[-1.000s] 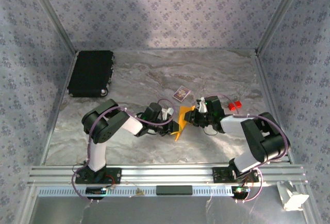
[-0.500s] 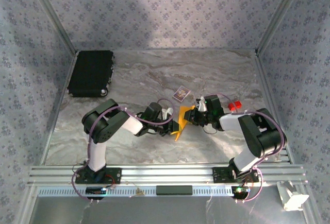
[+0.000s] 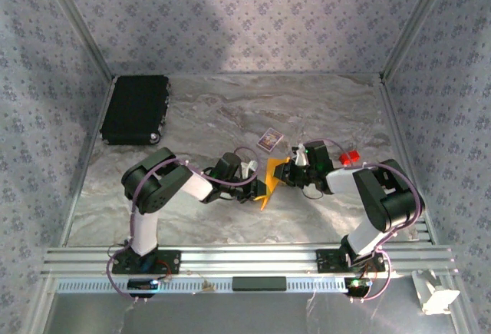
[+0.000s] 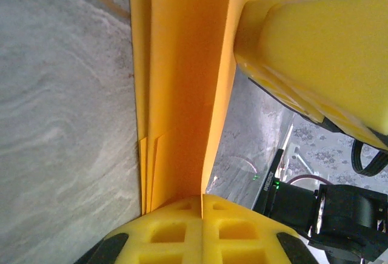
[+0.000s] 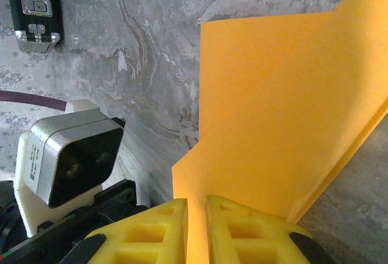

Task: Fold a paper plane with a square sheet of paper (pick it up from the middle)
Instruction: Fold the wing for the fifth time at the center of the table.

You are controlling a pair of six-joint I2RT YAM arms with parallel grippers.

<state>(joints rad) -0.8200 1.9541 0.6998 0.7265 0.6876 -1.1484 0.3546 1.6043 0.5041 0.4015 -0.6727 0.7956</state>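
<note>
Left fingers (image 4: 170, 233) clamp folded paper plane (image 4: 182, 82); I see right fingers (image 5: 242, 233) part open around its opposite edge, over tabletop (image 4: 60, 124).

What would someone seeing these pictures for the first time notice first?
The bright folded orange-yellow paper stands out, held between the two arms at the middle of the marbled table. Only one of the yellow-padded end effectors is shut on it: the left end effector pinches one edge and the right end effector is part open around another. After that, the eye goes to the black case in the far left corner.
</note>
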